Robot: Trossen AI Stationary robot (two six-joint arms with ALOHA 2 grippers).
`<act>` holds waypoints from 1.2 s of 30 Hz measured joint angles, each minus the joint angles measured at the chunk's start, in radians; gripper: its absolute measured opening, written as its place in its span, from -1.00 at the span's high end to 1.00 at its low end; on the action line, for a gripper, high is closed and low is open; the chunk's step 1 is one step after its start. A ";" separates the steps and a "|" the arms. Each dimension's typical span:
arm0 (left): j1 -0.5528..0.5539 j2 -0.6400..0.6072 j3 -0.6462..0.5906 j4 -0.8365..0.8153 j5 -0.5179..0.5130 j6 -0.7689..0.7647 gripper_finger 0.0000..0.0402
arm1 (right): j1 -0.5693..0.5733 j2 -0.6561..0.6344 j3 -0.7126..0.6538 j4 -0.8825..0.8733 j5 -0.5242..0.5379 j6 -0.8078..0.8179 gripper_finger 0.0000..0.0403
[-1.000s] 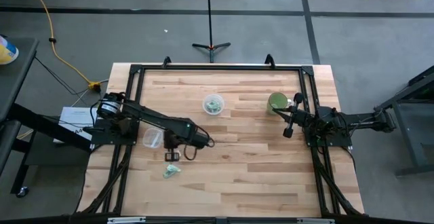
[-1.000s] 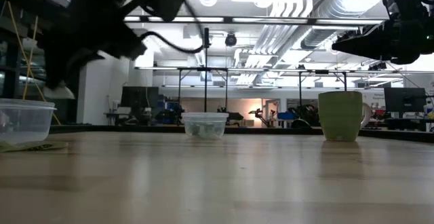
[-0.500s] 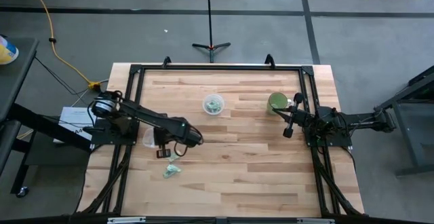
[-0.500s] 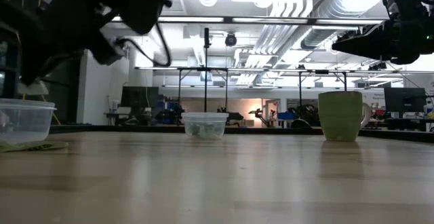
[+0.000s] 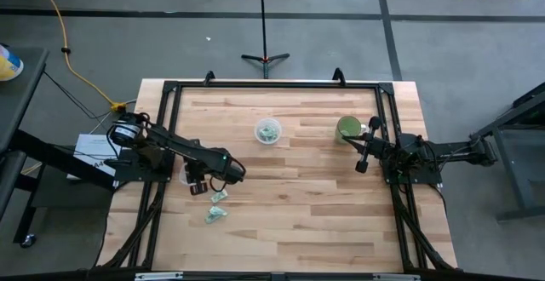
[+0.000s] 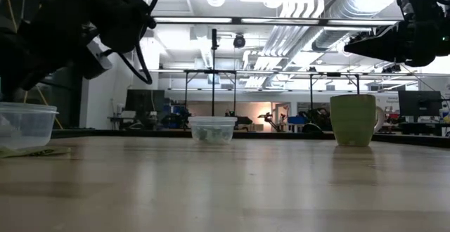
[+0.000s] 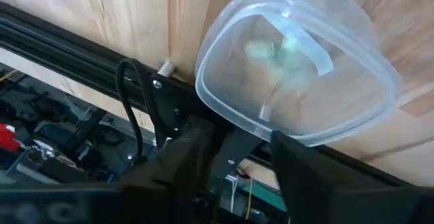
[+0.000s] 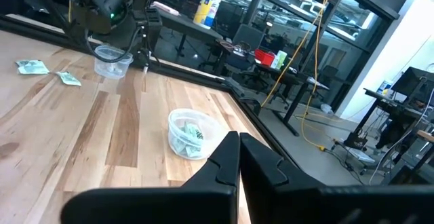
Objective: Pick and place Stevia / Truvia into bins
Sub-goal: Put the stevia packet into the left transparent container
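We see two green-and-white sachets lying loose on the wooden table point(image 5: 298, 187), the nearer sachet point(image 5: 219, 197) just beside the left gripper point(image 5: 196, 186) and the farther sachet point(image 5: 213, 216) a little beyond it toward the table's near edge. Both also show from the right wrist camera, flat on the boards. More sachets sit inside the middle clear cup point(image 5: 267, 131), though how many we cannot count through the plastic. The left clear cup point(image 5: 189, 174) is largely covered from above by the left arm; only a sliver of it shows there. The left wrist camera looks straight into this cup and we make out a pale green blur inside, too smeared to say for sure what it is. In the low view the cup is cut off at the picture's edge.

The left gripper hangs above the left clear cup, and its two dark fingers point(image 7: 196, 156) stand apart with nothing between them. The right gripper point(image 5: 361, 163) waits at the table's right side, near the green cup point(image 5: 348, 129), its fingers point(image 8: 227, 159) pressed together and empty.

Beyond the table, a black stand point(image 5: 264, 57) stands on the grey floor and a yellow cable point(image 5: 72, 60) trails across the floor at the left.
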 joint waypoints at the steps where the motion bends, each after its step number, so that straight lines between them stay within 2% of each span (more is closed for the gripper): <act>1: 0.000 0.000 0.000 0.002 -0.002 0.000 -0.16 | 0.000 0.000 0.000 0.000 0.000 0.000 0.99; 6: 0.000 0.000 0.054 0.001 -0.021 -0.006 -0.45 | 0.000 0.000 0.000 0.000 0.000 0.000 0.97; 11: 0.000 0.000 0.159 0.018 -0.061 -0.034 -0.44 | 0.000 0.000 0.000 0.002 0.000 0.000 0.99; 13: 0.000 0.000 0.188 0.094 -0.041 -0.043 -0.40 | 0.000 0.000 0.000 0.002 0.000 0.000 0.99; 19: -0.025 0.007 0.194 0.481 0.158 -0.008 -0.29 | 0.000 0.000 0.000 0.002 0.000 0.000 0.98; 22: -0.053 0.022 0.179 0.559 0.152 0.032 -0.25 | 0.000 0.000 0.000 0.002 0.000 0.000 0.99; 25: -0.079 0.027 0.155 0.549 0.111 0.031 -0.22 | 0.000 0.000 0.000 0.002 0.001 0.000 0.98; 29: -0.088 0.028 0.090 0.554 0.110 0.020 -0.19 | 0.000 0.000 0.000 0.002 0.001 0.000 0.97; 32: -0.085 0.028 0.019 0.566 0.146 -0.010 -0.19 | 0.000 0.000 0.000 0.002 0.001 0.000 0.98; 36: -0.078 0.028 -0.082 0.662 0.208 -0.026 -0.19 | 0.000 0.000 0.000 0.002 0.001 0.000 0.99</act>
